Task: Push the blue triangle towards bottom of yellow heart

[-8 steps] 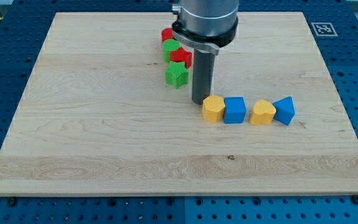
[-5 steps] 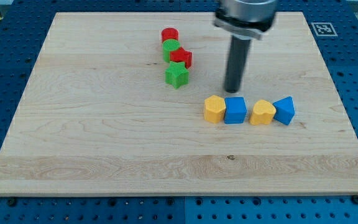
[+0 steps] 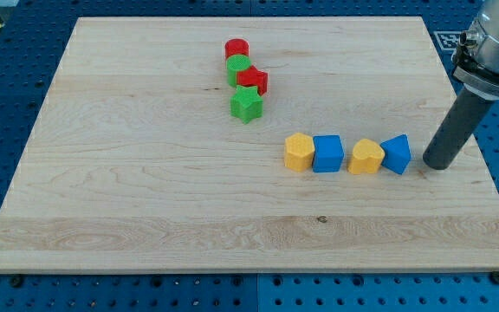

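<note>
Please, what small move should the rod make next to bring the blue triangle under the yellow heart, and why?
Probably my tip should first go a little towards the view's top, to get above the blue triangle, then push it down. My tip now stands just at the triangle's right with a small gap, and the triangle sits against the right side of the yellow heart. A push from here would only press it into the heart.

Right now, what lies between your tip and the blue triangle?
Nothing: the camera view shows only bare board between my tip and the blue triangle.
</note>
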Tool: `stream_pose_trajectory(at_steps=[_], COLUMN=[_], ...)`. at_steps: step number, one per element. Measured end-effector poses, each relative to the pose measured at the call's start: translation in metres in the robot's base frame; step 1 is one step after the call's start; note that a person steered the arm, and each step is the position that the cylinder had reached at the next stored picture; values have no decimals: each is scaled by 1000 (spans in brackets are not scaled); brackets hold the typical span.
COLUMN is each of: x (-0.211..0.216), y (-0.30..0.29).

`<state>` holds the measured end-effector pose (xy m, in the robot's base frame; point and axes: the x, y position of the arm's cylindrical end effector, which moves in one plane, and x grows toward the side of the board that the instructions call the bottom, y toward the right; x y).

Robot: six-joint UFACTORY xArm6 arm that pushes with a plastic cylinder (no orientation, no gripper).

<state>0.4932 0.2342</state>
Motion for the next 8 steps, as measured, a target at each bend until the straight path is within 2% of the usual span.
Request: stream_pose_trajectory(at_steps=[2, 3, 6, 8], x=[-47, -52, 11, 17], y=[-14, -32, -32, -45])
